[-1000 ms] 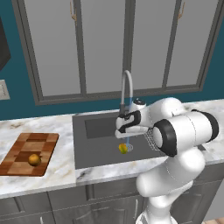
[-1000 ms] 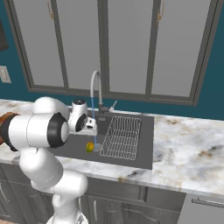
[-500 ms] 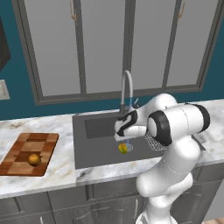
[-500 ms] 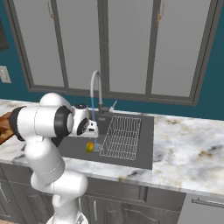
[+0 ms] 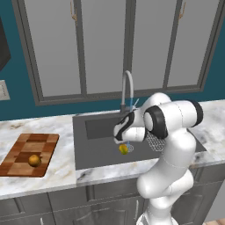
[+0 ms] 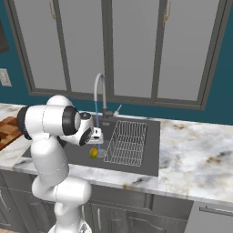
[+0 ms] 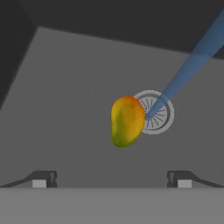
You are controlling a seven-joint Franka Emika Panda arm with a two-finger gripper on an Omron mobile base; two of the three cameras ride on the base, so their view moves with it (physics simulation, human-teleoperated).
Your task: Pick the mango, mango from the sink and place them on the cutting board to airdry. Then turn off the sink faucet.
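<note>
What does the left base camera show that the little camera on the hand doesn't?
The left base view alone shows the cutting board with an orange-brown mango on it, and the faucet. The hand view alone shows the two open fingers. Both show the yellow-green mango in the sink, with water running.

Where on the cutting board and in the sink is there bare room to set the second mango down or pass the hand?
The cutting board is bare except its near part, where one mango sits. The sink floor left of the yellow-green mango is bare. It is crowded around the yellow-green mango, drain, water stream and wire rack.
</note>
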